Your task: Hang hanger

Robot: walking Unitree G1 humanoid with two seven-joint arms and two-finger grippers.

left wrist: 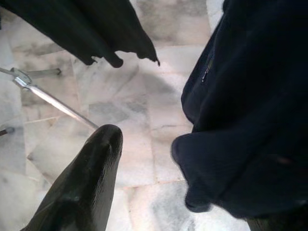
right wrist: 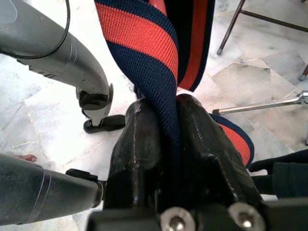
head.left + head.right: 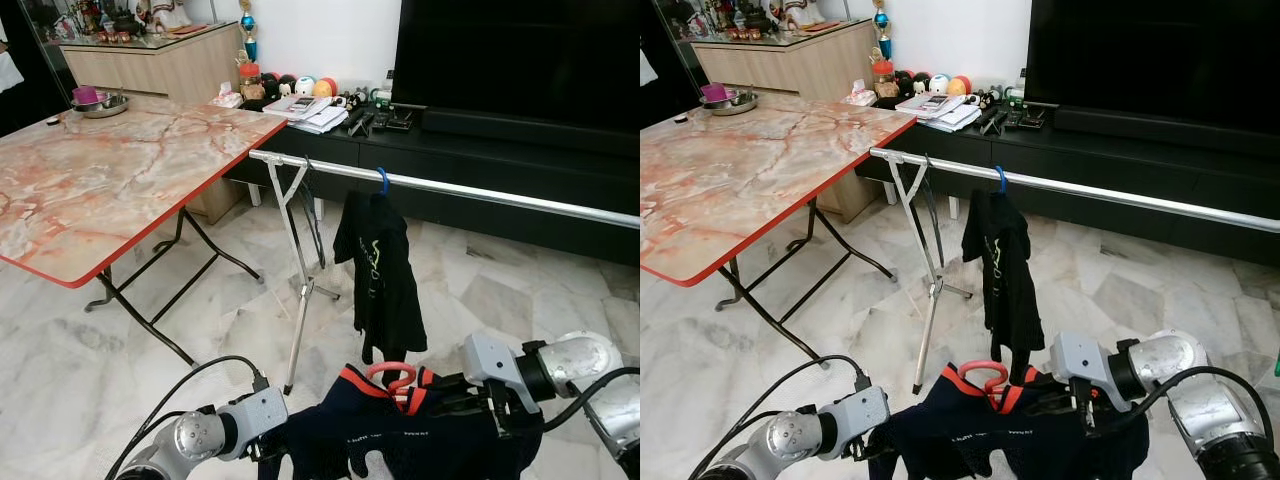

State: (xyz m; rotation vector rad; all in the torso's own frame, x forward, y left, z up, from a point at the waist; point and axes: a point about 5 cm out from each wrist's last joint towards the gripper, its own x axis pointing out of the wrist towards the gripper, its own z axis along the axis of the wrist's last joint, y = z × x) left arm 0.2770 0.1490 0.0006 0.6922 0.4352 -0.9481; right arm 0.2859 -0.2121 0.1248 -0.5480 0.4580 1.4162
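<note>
The right gripper (image 2: 163,144) is pinching the navy garment's red-striped collar (image 2: 144,53); left gripper (image 1: 91,187), cannot tell. It should be lifting the red plastic hanger hook (image 3: 391,376) above the silver metal rail (image 3: 480,190), beside the black shirt (image 3: 385,280).

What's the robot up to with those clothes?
It is holding a navy garment on a red hanger low in front of itself. The right gripper is clamped on the garment's striped collar; the left gripper is beside its dark cloth. Ahead, a black garment already hangs from the metal rail.
</note>
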